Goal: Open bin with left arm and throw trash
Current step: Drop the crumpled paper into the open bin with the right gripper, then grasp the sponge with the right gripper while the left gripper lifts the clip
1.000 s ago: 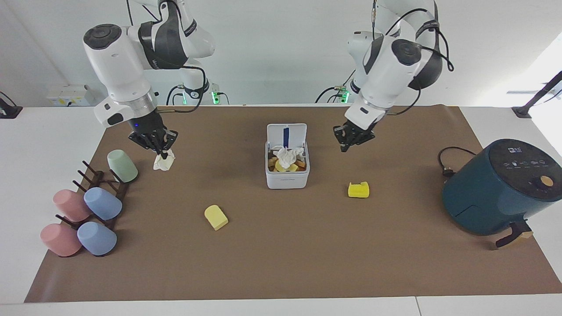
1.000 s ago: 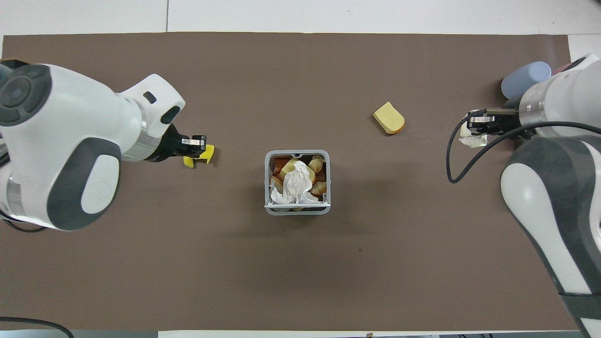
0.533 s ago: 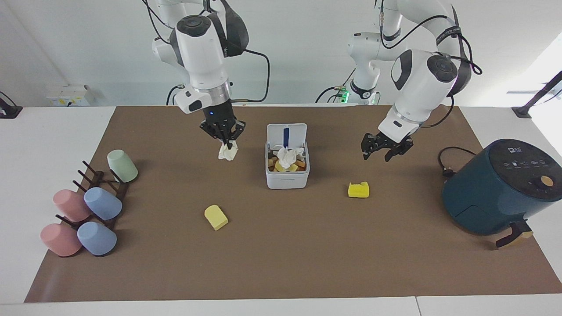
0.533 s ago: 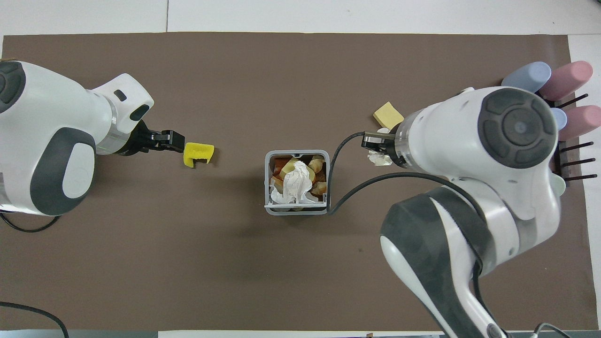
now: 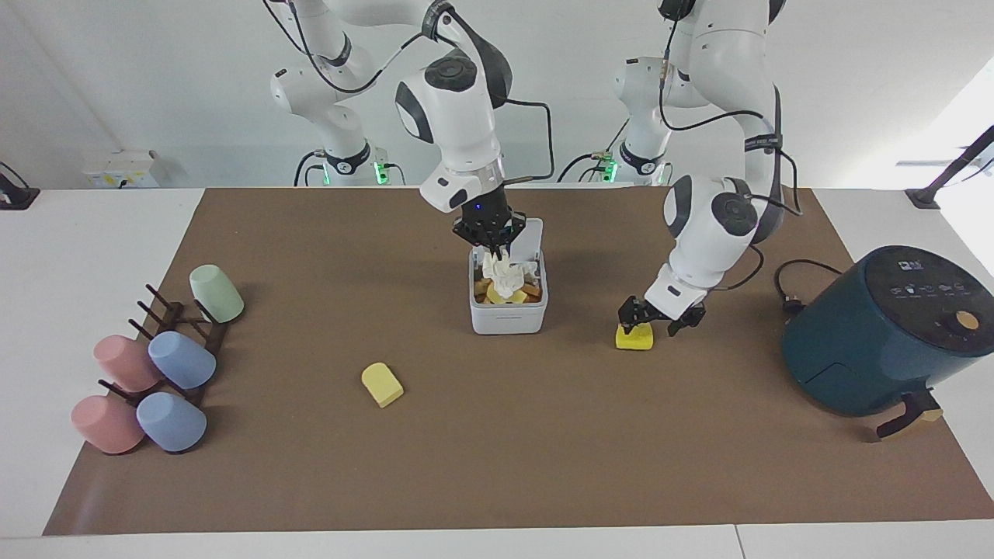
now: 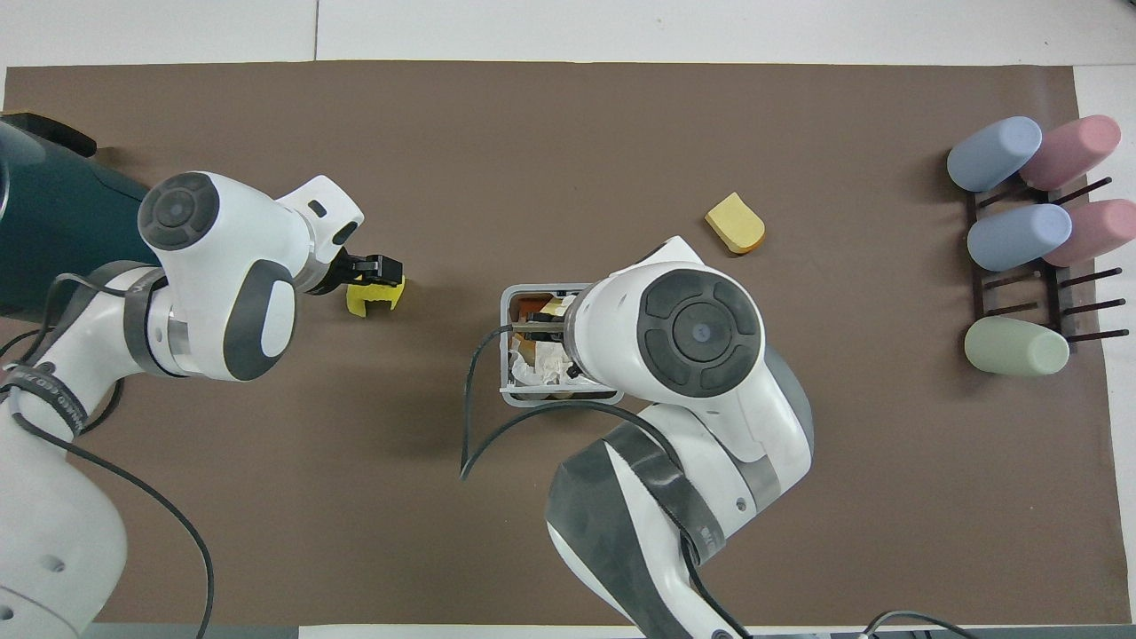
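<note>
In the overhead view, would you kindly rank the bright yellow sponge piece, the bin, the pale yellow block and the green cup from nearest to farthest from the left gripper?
From the left gripper:
1. Bright yellow sponge piece, right under it.
2. Bin, mid-table, lid open.
3. Pale yellow block, farther from the robots than the bin, toward the right arm's end.
4. Green cup, on the rack at the right arm's end.

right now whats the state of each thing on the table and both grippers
bin: lid up, heaped with scraps
paper wad: over the open bin, under the right gripper
sponge: flat on the mat, left gripper at it
yellow block: lying on the mat, untouched
right gripper: over the bin
left gripper: down at the sponge, fingers spread
cups: on their sides on the rack
air fryer: drawer shut
</note>
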You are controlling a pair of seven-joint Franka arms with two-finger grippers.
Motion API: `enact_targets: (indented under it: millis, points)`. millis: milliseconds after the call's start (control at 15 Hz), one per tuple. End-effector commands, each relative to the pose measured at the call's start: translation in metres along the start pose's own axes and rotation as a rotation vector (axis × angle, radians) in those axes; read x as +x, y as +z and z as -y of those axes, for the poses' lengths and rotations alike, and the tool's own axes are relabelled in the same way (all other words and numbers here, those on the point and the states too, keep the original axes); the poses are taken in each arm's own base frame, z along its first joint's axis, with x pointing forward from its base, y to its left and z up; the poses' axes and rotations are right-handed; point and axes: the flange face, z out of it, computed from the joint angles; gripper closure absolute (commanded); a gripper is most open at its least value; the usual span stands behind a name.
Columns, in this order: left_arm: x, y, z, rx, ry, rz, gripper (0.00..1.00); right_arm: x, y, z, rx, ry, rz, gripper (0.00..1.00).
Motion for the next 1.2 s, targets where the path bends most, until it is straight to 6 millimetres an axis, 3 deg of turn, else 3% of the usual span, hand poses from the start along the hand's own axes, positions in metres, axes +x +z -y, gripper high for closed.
enact_targets:
  millis: [0,67,133,200,267,533,600,667,733,933,1067,1133]
  points:
    - [0.002,0.018,-0.008,0.014,0.030,-0.022,0.00,-0.002,0.004,-0.006,0.021,0.026,-0.009,1.00]
    - [0.002,0.018,-0.008,0.015,0.031,-0.023,0.00,-0.007,0.005,-0.002,0.025,0.037,0.003,1.00]
    - [0.001,0.019,-0.007,0.016,0.031,-0.017,0.00,-0.012,0.005,0.003,0.039,0.072,0.018,0.88]
    - [0.000,0.020,-0.007,0.022,0.039,-0.013,0.00,-0.012,0.005,0.003,0.039,0.086,0.018,0.26]
    - [-0.001,0.021,-0.007,0.030,0.047,-0.009,0.00,-0.011,0.003,0.004,0.041,0.086,0.017,0.00]
    - [-0.007,0.022,-0.011,0.060,0.077,0.036,0.01,-0.004,-0.001,-0.001,0.040,0.098,0.010,0.00]
    - [-0.009,0.024,-0.015,0.060,0.081,0.040,0.06,0.004,-0.006,-0.009,0.038,0.105,-0.002,0.00]
    - [-0.010,0.024,-0.014,0.061,0.080,0.041,0.16,0.015,-0.015,-0.025,0.027,0.123,-0.010,0.00]
    - [-0.011,0.024,-0.014,0.061,0.080,0.043,0.33,0.028,-0.022,-0.046,0.015,0.125,-0.017,0.00]
    - [-0.009,0.024,-0.012,0.061,0.067,0.042,1.00,0.070,-0.026,-0.104,0.001,0.025,-0.050,0.00]
    - [-0.006,0.022,-0.009,0.059,0.057,0.037,1.00,0.089,-0.025,-0.135,-0.005,-0.038,-0.074,0.00]
    - [-0.005,0.020,-0.008,0.059,0.045,0.035,1.00,0.099,-0.015,-0.155,-0.020,-0.082,-0.064,0.00]
